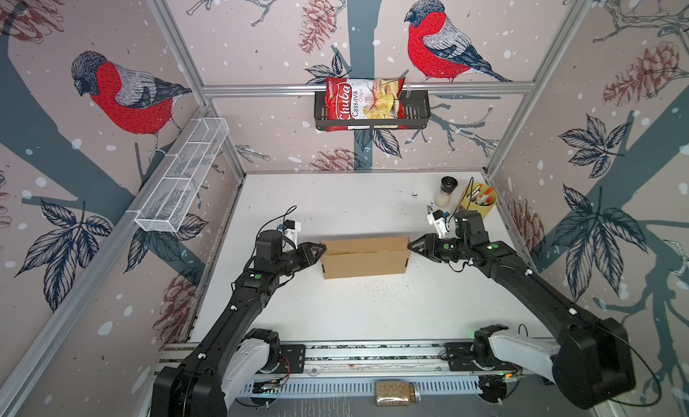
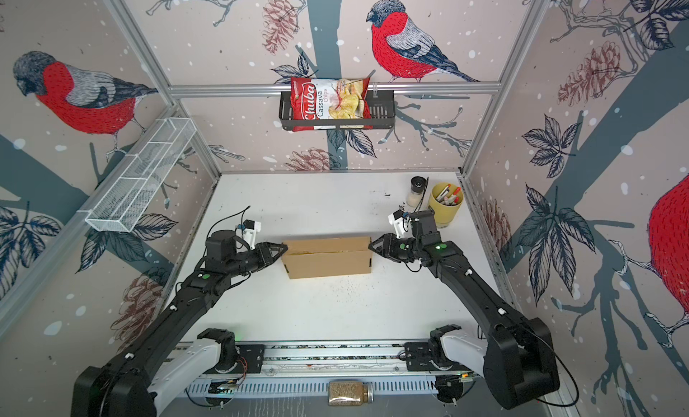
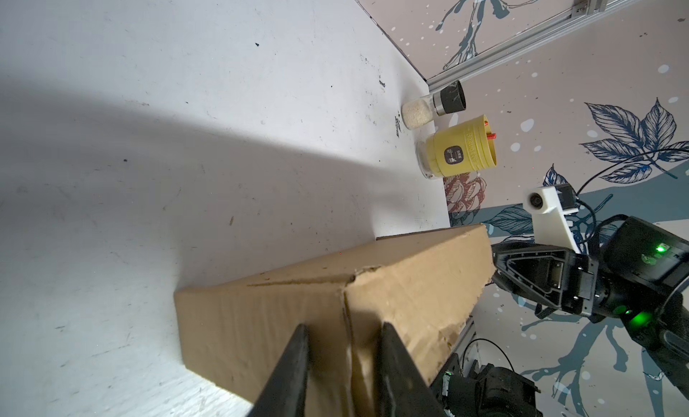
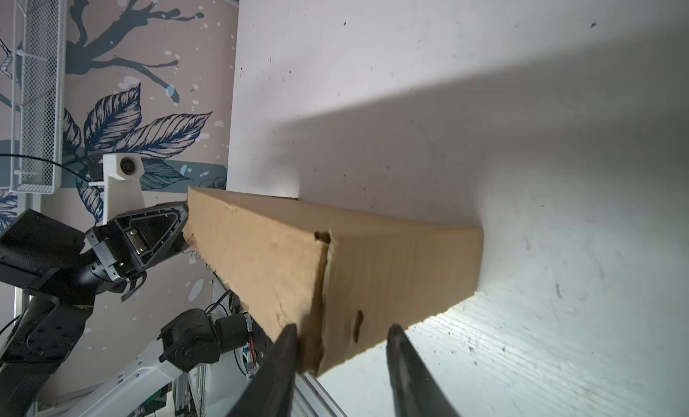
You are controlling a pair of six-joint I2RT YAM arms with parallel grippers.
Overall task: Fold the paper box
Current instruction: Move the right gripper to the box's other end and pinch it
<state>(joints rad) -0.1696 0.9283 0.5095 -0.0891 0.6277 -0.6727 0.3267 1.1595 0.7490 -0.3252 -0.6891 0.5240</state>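
The paper box [image 1: 363, 260] stands folded into a closed rectangular form on the white table [image 1: 354, 314], slightly nearer than mid-depth and centred left to right, with its long axis running left-right. In both top views its front wall faces the near edge.

My left gripper [image 1: 323, 248] meets the box's left end at the upper corner. In the left wrist view, the two fingers [image 3: 298, 359] bracket that end and cardboard fills the gap between them: I am grasping the paper box there. My left arm reaches in low from the near left, with the wrist rolled onto its side.

My right gripper [image 1: 410, 245] meets the right end at the same height. In the right wrist view, its fingers [image 4: 402, 359] straddle the end corner. Whether they clamp it I cannot tell. My right arm mirrors the left, coming from the near right.

The tabletop is scuffed and speckled. A grinder [image 1: 445, 191] and a yellow cup [image 1: 479, 202] of pens stand at the far right corner, well apart from the box but just beyond my right wrist. Patterned walls enclose three sides. A chip bag [image 1: 363, 103] sits in a black basket [image 1: 417, 109] on the far wall, and a wire basket [image 1: 182, 172] hangs on the left wall.

Open table lies on the box's near and far sides.
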